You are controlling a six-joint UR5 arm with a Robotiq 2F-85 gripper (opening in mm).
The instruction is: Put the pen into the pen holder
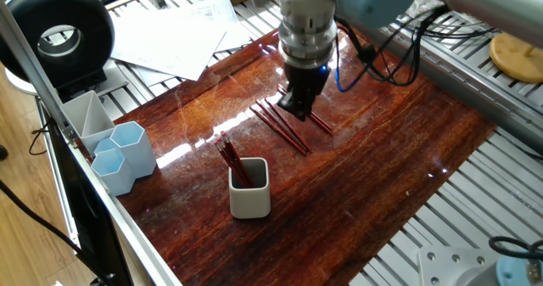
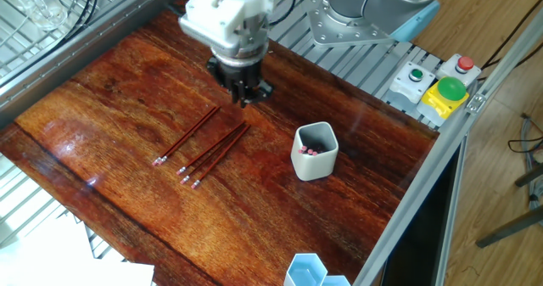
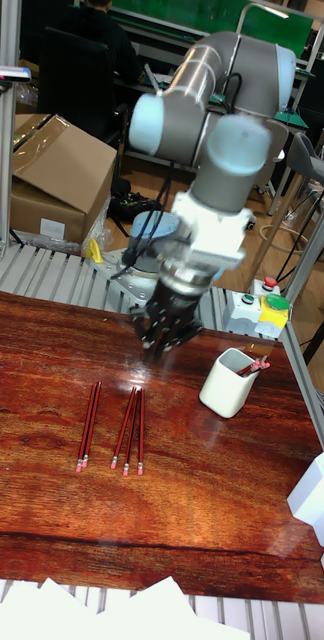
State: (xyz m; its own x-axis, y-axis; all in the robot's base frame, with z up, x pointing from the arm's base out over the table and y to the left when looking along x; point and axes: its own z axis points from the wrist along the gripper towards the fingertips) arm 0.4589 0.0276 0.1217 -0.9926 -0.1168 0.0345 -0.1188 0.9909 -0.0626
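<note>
Several dark red pens (image 1: 287, 131) (image 2: 216, 150) (image 3: 130, 430) lie side by side on the wooden table, eraser ends away from the arm. My gripper (image 1: 297, 109) (image 2: 247, 98) (image 3: 159, 348) hangs a little above their far ends. Its fingers look drawn together and no pen shows between them. The off-white pen holder (image 1: 250, 197) (image 2: 315, 157) (image 3: 229, 385) stands upright to one side of the pens. A few pens (image 1: 229, 159) stick out of it.
Two pale blue hexagonal cups (image 1: 127, 150) (image 3: 322, 490) and a grey compartment tray (image 1: 85, 116) stand at the table's edge. Loose papers (image 1: 178, 36) lie beyond the far corner. A button box (image 2: 441, 86) sits on the frame by the arm's base.
</note>
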